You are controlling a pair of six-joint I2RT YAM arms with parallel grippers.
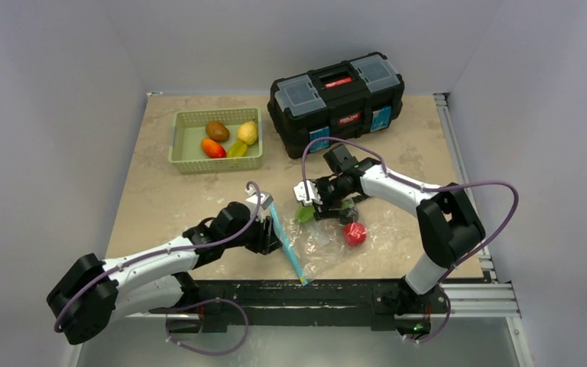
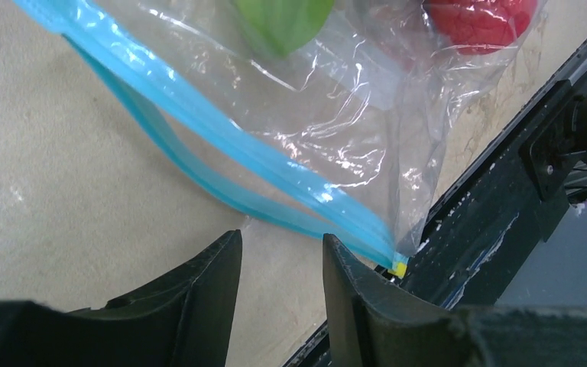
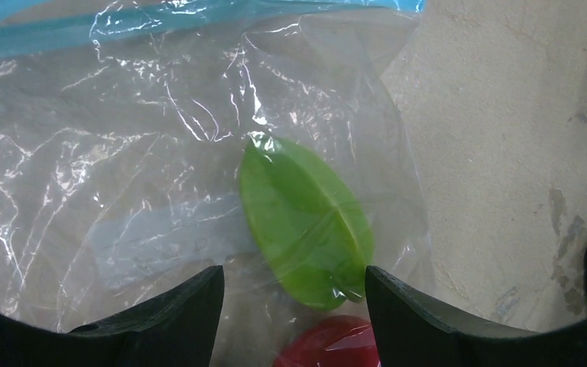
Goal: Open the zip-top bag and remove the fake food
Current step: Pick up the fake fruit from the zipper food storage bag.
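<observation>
My left tool (image 2: 279, 241) stood narrowly open with nothing between its fingers, only bare surface (image 2: 61, 191) showing in the gap. Just beyond its tips ran the teal zip strip (image 2: 222, 134) of the zip-top bag (image 1: 329, 237). The strip's two halves were parted, so the mouth gaped toward the left edge. The strip's yellow-tipped end (image 2: 400, 267) reached the near edge, right against the black frame rail (image 2: 497, 222).

My right tool (image 3: 294, 271) hung over the bag with its fingers wide apart, gripping nothing. Under the plastic between them lay the green leaf (image 3: 306, 222), and the red piece (image 3: 329, 344) lay just beside it, toward the right edge.

The bag lay flat along the near edge, right of the middle. A green basket (image 1: 179, 145) holding four fruits (image 1: 216, 131) sat toward the far left corner. A black toolbox (image 1: 336, 95) stood at the far edge, right of the basket. Open surface lay between them and the bag.
</observation>
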